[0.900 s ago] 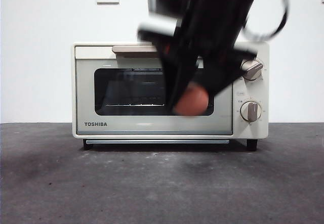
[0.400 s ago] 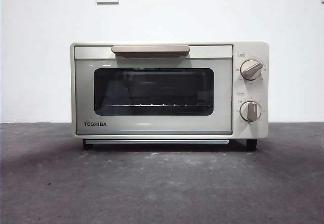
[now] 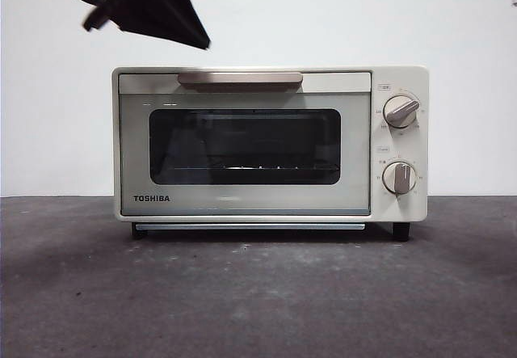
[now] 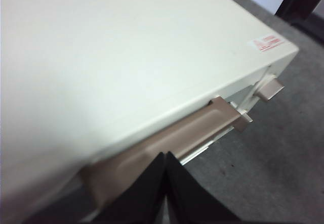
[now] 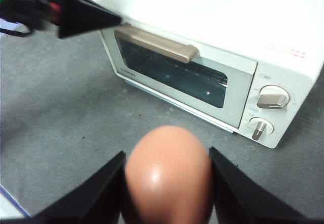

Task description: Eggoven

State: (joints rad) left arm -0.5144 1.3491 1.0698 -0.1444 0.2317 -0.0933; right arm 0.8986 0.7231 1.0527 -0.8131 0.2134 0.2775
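The cream TOSHIBA toaster oven stands on the dark table with its door closed. It also shows in the left wrist view and the right wrist view. My left gripper is shut and empty, its tip just above the left end of the beige handle. In its own view the gripper hovers over the handle. My right gripper is shut on the reddish-brown egg, high above the table in front of the oven and out of the front view.
Two knobs sit on the oven's right side. A wall socket is partly hidden behind the left arm. The dark grey table stretches in front of the oven.
The right gripper with the egg rose from in front of the oven window and left the front view. The left gripper came in from the top left toward the handle.
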